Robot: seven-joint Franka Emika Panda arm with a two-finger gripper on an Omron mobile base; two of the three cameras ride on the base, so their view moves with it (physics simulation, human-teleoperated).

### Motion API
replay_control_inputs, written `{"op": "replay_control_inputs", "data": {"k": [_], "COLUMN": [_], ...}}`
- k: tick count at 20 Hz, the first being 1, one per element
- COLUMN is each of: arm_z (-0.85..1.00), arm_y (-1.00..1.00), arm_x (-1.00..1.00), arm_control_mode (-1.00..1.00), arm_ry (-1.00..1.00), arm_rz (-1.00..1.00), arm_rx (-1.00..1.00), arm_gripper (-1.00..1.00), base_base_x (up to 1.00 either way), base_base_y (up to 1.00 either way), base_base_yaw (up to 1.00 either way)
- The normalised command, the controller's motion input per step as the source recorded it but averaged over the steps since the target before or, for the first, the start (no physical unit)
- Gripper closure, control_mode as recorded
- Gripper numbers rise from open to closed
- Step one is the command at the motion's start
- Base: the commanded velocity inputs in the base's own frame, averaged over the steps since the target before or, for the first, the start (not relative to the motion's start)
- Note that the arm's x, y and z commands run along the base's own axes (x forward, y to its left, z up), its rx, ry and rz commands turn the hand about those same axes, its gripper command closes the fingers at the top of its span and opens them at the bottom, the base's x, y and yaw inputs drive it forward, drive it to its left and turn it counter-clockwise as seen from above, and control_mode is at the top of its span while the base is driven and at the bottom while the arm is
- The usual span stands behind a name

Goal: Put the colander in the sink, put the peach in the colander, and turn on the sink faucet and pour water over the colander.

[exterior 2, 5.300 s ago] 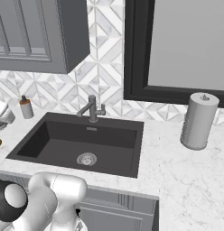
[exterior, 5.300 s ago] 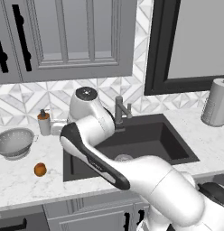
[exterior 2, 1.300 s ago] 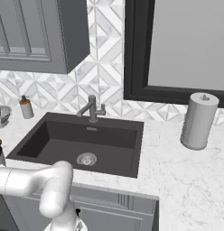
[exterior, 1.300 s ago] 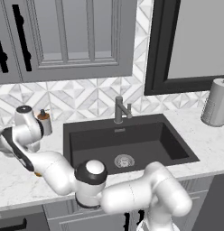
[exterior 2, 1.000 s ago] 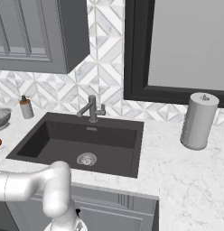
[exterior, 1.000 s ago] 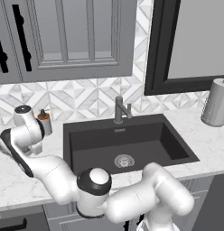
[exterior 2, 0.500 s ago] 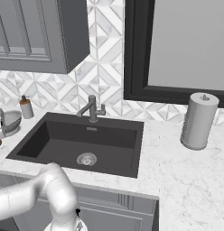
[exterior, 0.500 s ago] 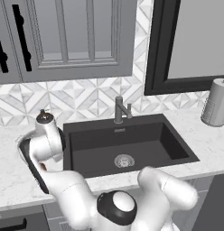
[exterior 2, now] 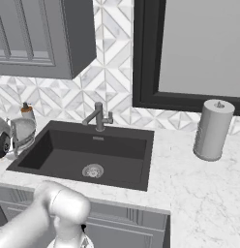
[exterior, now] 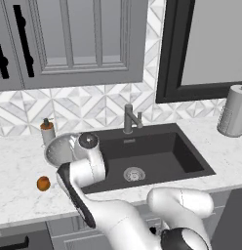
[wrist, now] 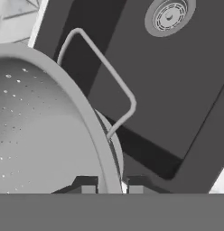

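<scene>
Two dark fingertips (wrist: 86, 184) straddling the colander (wrist: 46, 122) rim in the hand view, one inside the bowl, one outside; jaws narrowed onto the thin rim wall, apparently clamping it. Gripper (wrist: 107, 186) pointing down toward the sink (wrist: 177, 90), round silver drain (wrist: 168, 16) showing near that view's top. Wire rim handle (wrist: 105, 76) of the colander projecting out over the dark basin.

Seen from the left base view: colander (exterior: 59, 149) being held tilted at the sink's (exterior: 191, 161) left edge, over the white marble counter (exterior: 15, 190), partly hidden behind the arm. Peach (exterior: 43, 183) lying on the counter near its front edge, left of the sink and well apart from the colander. Soap dispenser (exterior: 47, 131) standing at the counter's back, just behind the colander. Sink faucet (exterior: 129, 118) standing upright behind the basin's rear edge. Paper towel roll (exterior: 232, 111) standing at the counter's far right.

From the right base view: colander (exterior 2: 22, 131) hanging at the sink's (exterior 2: 122, 145) left edge, faucet (exterior 2: 98, 116) behind.
</scene>
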Motion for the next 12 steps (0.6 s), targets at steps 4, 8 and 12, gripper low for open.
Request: {"op": "replay_control_inputs", "data": {"k": [4, 8, 12], "arm_z": [0.77, 0.76, 0.64], "arm_y": [-0.99, -0.95, -1.0], "arm_x": [-0.46, -0.85, -1.0], "arm_control_mode": [-1.0, -1.0, -1.0], "arm_ry": [-0.01, 0.0, 0.0], "arm_rz": [-0.06, 0.0, 0.0], "arm_rx": [0.13, 0.14, 0.09], "arm_gripper": [1.0, 1.0, 1.0], "base_base_x": [0.0, 0.0, 0.0], "base_base_y": [0.0, 0.0, 0.0], "base_base_yaw": [0.0, 0.0, 0.0]}}
